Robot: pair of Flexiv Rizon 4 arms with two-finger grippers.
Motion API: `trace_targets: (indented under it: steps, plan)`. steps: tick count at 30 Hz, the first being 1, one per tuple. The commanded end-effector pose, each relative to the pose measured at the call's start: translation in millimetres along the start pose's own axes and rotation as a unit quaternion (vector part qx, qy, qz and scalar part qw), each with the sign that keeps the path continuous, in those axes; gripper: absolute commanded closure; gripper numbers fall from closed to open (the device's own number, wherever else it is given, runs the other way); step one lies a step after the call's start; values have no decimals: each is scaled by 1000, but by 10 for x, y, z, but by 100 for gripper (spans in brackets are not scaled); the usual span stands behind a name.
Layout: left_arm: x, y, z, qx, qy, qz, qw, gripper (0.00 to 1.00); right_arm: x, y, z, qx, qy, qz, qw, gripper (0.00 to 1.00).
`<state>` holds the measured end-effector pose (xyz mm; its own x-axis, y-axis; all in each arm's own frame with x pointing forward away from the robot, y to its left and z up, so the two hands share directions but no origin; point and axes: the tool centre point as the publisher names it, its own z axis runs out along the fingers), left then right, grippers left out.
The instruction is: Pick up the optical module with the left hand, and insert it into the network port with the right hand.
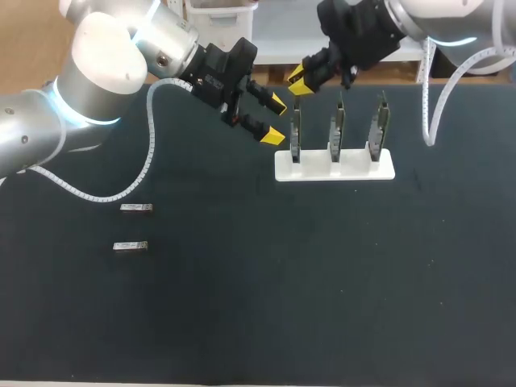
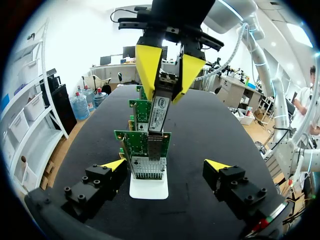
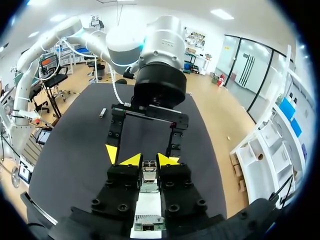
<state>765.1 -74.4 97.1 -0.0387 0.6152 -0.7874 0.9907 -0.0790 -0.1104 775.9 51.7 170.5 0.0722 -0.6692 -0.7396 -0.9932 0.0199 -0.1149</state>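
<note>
My right gripper is shut on a silver optical module and holds it upright over the nearest green network card, with the module's lower end at the card's port. In its own view, the right gripper has the module pinched between its yellow tips. From above, the right gripper hangs over the leftmost card. My left gripper stands open just left of that card, its fingers on either side of the card's stand without touching it.
Three green cards stand upright in a white holder at the table's back right. Two spare modules lie flat on the black table at the left. A white cable hose loops down from my left arm.
</note>
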Motion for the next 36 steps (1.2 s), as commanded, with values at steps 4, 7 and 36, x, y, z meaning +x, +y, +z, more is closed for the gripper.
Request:
trace_targets:
  steps: [4, 7, 36]
  plan:
    - [-3, 19, 4, 2, 1, 0, 1000, 0, 12, -17, -6, -10, -8, 11, 1000, 100]
    - [-3, 19, 4, 2, 1, 0, 1000, 0, 37, -23, 7, -11, -7, 15, 1000, 100]
    - [-3, 19, 4, 2, 1, 0, 1000, 0, 21, -10, 26, -15, -10, 10, 1000, 100]
